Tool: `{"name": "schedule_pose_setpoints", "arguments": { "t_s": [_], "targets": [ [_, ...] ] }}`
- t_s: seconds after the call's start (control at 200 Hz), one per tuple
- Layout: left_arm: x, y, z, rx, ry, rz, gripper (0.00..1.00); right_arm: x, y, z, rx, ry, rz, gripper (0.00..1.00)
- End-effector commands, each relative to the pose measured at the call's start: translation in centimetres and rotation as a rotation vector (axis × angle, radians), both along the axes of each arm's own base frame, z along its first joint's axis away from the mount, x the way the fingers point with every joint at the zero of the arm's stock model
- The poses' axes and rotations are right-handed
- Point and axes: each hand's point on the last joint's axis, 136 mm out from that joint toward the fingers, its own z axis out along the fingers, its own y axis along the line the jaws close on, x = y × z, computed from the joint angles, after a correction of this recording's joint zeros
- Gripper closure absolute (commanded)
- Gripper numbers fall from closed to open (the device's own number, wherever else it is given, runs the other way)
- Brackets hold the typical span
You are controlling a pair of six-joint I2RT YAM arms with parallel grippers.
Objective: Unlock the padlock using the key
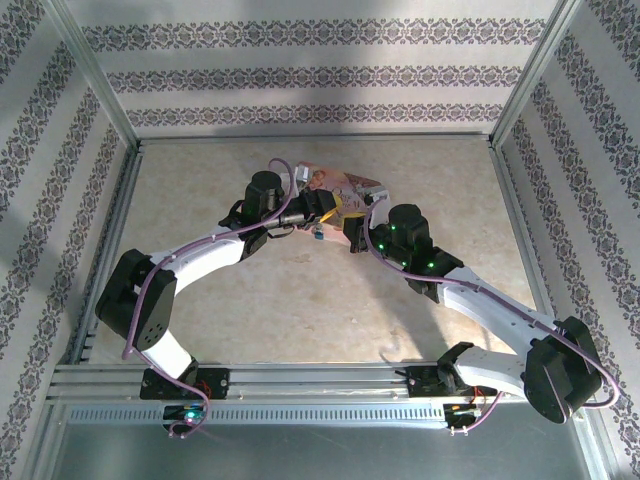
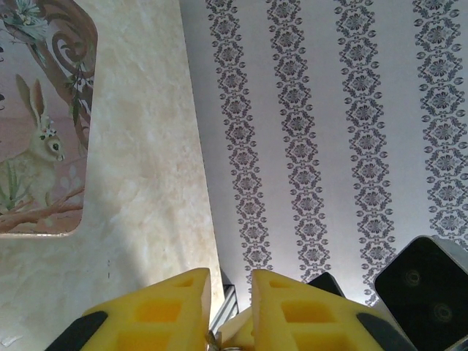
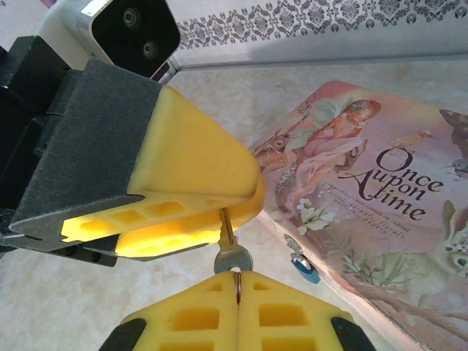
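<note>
**A:** From the top camera, where does everything sit?

**B:** Both arms meet mid-worktop [image 1: 300, 310], at the near edge of the pink tin box [image 1: 352, 183]. The left pincer [image 1: 328, 210] and right pincer [image 1: 352, 228] are nose to nose. A blue speck hangs just below them on the tin's front side, and I take it for the padlock [image 1: 316, 235]. It is too small to tell more.

**A:** And the left wrist?

**B:** Its yellow pads [image 2: 161, 314] sit almost together, with a glint of metal low in the gap. The tin's rabbit corner is at the upper left, apart from the pads.

**A:** Does the right wrist view settle it?

**B:** Mostly. The key [image 3: 232, 257] hangs between the two pincers. The left one is still closing on its thin shaft, and the right one is pinched on the wire ring at its head. The padlock [image 3: 302, 267] hangs from the clasp on the tin's front edge.

**A:** How will the lock handle?

**B:** I judge it light, hard and slick, so it may swing or twist if the key pushes it. It is better clamped across its flat body sides, leaving the shackle and keyhole free. The key looks stiff but thin, so the broad head is the place to grip it, not the ring.
</note>
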Motion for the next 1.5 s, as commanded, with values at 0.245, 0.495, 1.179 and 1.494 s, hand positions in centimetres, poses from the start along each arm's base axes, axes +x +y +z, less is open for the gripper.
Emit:
{"name": "schedule_pose_setpoints", "arguments": {
  "t_s": [0.245,0.495,1.179,1.494],
  "targets": [
    [-0.3,-1.0,1.5,-0.015,-0.059,-0.038,0.86,1.2,0.0,2.3,0.056,-0.046,-0.040,1.00],
    [-0.5,-0.4,1.9,0.017,-0.114,-0.021,1.00,1.0,-0.1,2.5,0.071,-0.035,-0.029,1.00],
    [-3.4,5.7,12.2,0.217,-0.857,-0.124,1.00,-1.2,-0.2,12.5,0.493,-0.007,0.360,0.32],
    [-4.4,5.5,13.8,0.181,-0.911,-0.148,1.00,-2.3,2.9,14.0,0.528,-0.025,0.476,0.33]
  ]
}}
